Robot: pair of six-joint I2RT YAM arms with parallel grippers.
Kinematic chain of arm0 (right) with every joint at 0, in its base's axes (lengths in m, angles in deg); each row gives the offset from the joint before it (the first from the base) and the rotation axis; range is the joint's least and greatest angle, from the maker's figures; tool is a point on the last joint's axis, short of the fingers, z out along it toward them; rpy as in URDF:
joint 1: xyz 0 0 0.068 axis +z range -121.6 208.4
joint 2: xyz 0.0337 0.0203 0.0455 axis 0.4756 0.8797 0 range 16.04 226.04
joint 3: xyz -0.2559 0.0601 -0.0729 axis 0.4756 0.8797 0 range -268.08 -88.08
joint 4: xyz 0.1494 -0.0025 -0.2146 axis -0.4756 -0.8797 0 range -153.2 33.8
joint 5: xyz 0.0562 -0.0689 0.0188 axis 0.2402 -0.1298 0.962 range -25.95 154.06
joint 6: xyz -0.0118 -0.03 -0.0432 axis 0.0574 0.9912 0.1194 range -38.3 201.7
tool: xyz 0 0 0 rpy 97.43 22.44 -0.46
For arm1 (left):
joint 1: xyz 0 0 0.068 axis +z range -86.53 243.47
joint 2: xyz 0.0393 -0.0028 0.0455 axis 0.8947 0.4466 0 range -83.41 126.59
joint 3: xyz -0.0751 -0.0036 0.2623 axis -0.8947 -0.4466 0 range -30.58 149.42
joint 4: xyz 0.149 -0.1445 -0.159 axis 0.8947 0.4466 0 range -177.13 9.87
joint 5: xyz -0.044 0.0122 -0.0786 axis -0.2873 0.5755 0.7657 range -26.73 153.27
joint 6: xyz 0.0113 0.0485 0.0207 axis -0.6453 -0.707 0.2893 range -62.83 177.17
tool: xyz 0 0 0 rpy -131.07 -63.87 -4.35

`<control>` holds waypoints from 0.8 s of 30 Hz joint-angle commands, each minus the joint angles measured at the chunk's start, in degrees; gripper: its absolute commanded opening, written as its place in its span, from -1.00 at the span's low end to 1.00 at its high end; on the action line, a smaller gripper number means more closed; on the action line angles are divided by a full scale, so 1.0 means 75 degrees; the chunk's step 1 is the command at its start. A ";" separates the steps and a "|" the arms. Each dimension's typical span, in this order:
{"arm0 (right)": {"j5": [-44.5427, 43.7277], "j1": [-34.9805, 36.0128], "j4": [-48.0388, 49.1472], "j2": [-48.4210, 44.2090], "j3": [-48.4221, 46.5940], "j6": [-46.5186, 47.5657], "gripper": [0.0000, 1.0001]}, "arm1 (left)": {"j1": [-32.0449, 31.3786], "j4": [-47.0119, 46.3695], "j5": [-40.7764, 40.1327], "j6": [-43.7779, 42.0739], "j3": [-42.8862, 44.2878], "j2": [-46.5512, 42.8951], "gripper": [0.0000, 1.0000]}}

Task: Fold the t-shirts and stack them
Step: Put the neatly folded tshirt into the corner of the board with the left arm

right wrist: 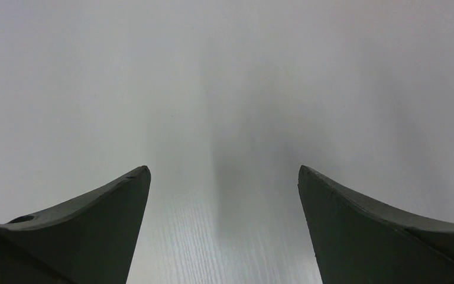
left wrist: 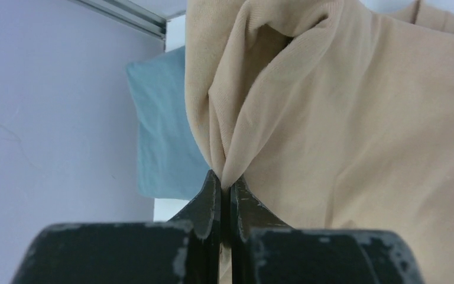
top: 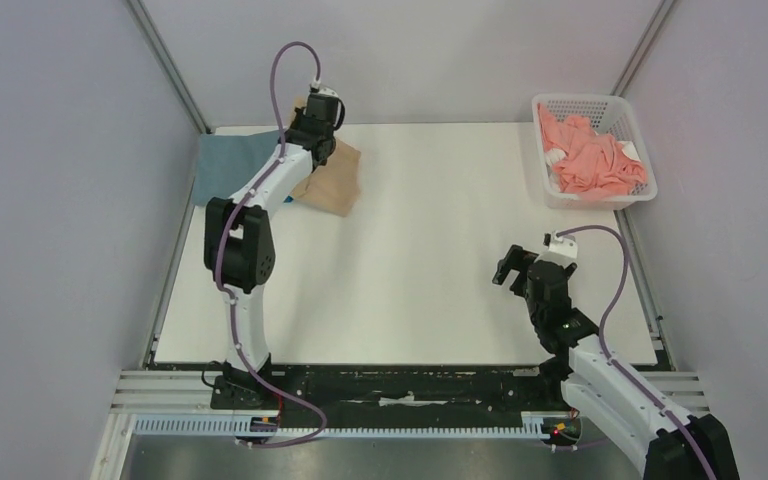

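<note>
The tan t-shirt (top: 332,180) hangs from my left gripper over the table's far left, partly under my left arm; it covers the middle and right of the left wrist view (left wrist: 343,118). My left gripper (top: 317,118) is shut on a pinched fold of it (left wrist: 226,177). The grey-blue t-shirt (top: 232,165) lies flat in the far left corner, beside and partly under the tan one, and shows in the left wrist view (left wrist: 162,136). A sliver of bright blue cloth (top: 289,200) peeks out under the tan shirt. The coral pink t-shirt (top: 592,157) sits crumpled in the basket. My right gripper (top: 512,268) is open and empty over bare table (right wrist: 224,171).
The white lattice basket (top: 620,108) stands at the far right corner. Grey walls and metal frame rails (top: 165,60) enclose the table on three sides. The white table (top: 430,250) stretches between the two arms.
</note>
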 commanded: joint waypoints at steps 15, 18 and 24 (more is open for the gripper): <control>-0.0357 -0.0022 0.0184 0.0857 -0.0398 0.0269 0.96 | 0.0475 -0.0241 -0.0139 -0.1213 0.2014 -0.0517 -0.95; -0.0354 -0.0022 0.0172 0.0868 -0.0384 0.0285 0.96 | 0.0475 -0.0170 -0.0111 -0.1248 0.2182 -0.0584 -0.96; -0.0373 -0.0025 0.0184 0.0832 -0.0356 0.0286 0.96 | 0.0606 -0.0270 -0.0079 -0.1140 0.2045 -0.0482 -0.96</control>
